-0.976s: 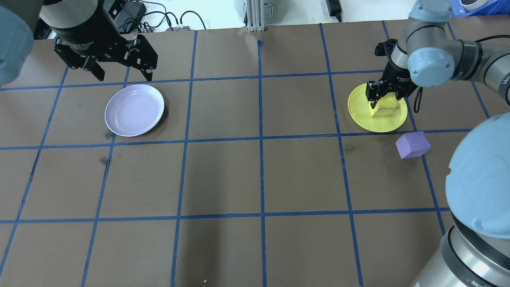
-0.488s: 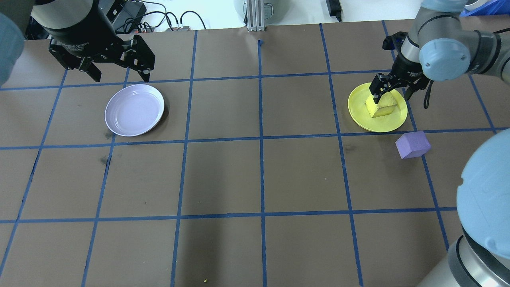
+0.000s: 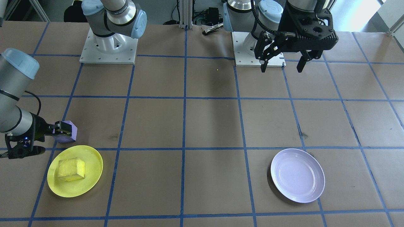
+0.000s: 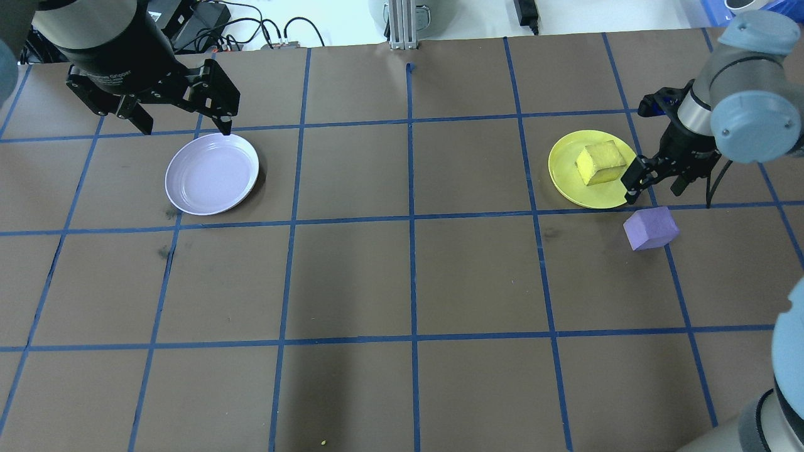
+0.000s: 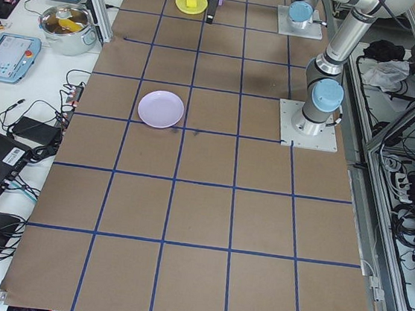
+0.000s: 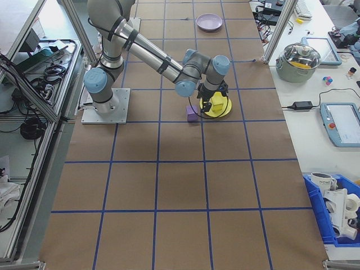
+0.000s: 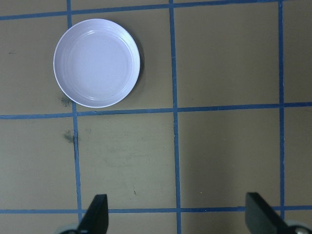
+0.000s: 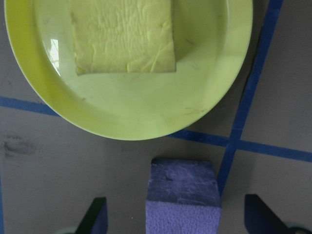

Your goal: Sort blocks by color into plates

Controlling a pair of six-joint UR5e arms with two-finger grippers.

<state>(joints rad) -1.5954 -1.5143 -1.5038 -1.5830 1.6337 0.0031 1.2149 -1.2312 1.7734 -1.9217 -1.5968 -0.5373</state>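
Resting inside the yellow plate (image 4: 568, 179), the yellow block (image 4: 600, 163) sat free. The purple block (image 4: 651, 228) lay on the table (image 4: 402, 276) just beside that plate, under the right gripper (image 4: 653, 184), jaws spread and empty. The left gripper (image 4: 182, 122) hung wide open by the lavender plate (image 4: 211, 173).

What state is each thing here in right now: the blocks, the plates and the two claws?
yellow block: lying in the yellow plate, free of any claw.
yellow plate: holding the yellow block.
purple block: on the table beside the yellow plate, not gripped.
lavender plate: empty.
right gripper: open, empty, above the purple block.
left gripper: open, empty.
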